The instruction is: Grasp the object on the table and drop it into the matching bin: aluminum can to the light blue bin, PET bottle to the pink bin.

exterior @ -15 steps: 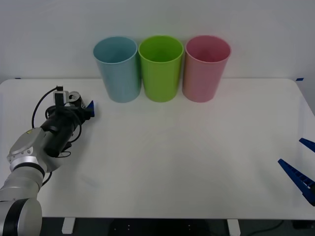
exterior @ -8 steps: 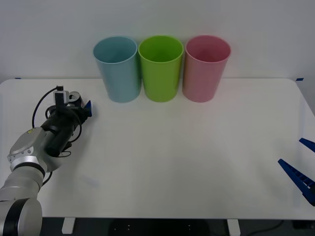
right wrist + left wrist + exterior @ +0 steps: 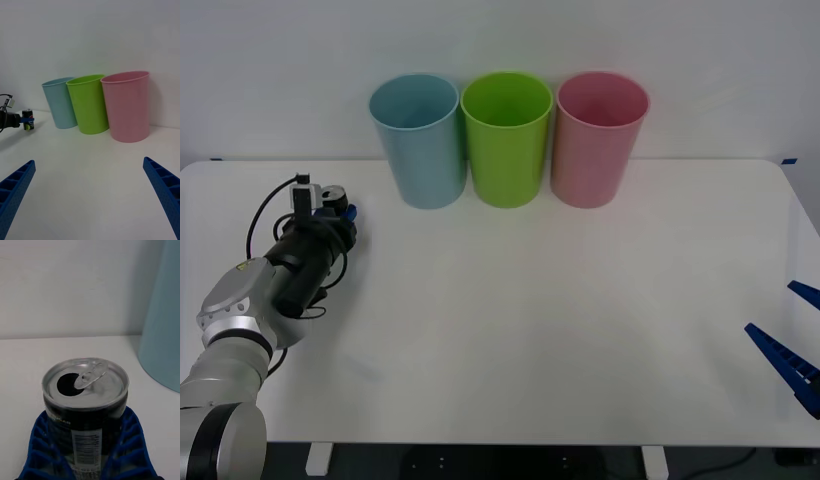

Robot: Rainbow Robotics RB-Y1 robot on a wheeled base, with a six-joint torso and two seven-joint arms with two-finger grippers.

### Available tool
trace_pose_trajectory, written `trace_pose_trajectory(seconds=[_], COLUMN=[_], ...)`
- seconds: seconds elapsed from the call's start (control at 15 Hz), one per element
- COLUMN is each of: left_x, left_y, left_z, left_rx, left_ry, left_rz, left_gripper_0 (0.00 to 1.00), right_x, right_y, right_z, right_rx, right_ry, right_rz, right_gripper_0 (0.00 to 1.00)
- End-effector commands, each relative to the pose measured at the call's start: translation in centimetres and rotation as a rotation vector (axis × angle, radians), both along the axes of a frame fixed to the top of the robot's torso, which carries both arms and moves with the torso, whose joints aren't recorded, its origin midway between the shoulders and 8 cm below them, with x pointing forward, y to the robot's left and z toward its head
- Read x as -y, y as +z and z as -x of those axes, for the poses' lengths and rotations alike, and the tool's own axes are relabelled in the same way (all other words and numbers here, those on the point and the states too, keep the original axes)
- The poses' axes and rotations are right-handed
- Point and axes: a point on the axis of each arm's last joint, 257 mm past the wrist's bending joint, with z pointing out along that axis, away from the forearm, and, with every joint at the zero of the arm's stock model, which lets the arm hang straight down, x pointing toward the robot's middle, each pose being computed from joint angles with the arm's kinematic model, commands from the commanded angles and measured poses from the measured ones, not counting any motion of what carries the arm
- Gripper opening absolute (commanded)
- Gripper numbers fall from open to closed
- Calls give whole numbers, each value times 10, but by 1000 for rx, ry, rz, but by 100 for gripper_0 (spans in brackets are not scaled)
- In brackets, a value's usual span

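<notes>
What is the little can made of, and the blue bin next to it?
The can looks like metal: shiny silver top with a pull tab, glossy black printed side. The light blue bin looks like plastic: smooth, matte, one even colour.

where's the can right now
In the front view the aluminum can stands on the table at its far left, clasped in the left pincer, just left of the light blue bin.

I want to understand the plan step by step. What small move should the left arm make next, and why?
Probably lift the can straight up off the table. The left gripper has its blue fingers closed around the upright can, which seems to stand on the tabletop, beside the light blue bin. The bin's rim is much higher than the can.
</notes>
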Motion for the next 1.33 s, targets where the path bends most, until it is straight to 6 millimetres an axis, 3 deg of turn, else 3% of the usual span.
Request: trace_pose_trajectory(seconds=[0.07, 0.47, 0.8, 1.07, 1.33], left_x=[3, 12, 19, 27, 35], left_y=[2, 10, 33, 62, 107], left_z=[0, 5, 26, 49, 75], left_rx=[7, 42, 132, 218, 299], left_ry=[-13, -93, -148, -194, -253], left_rz=[14, 42, 72, 115, 177], left_gripper_0=[0, 0, 0, 0, 0], right_x=[0, 0, 0, 0, 0], right_y=[0, 0, 0, 0, 0], right_z=[0, 0, 0, 0, 0], right_rx=[0, 0, 0, 0, 0], right_ry=[0, 0, 0, 0, 0], right_rz=[0, 0, 0, 0, 0], right_gripper_0=[100, 100, 100, 100, 100])
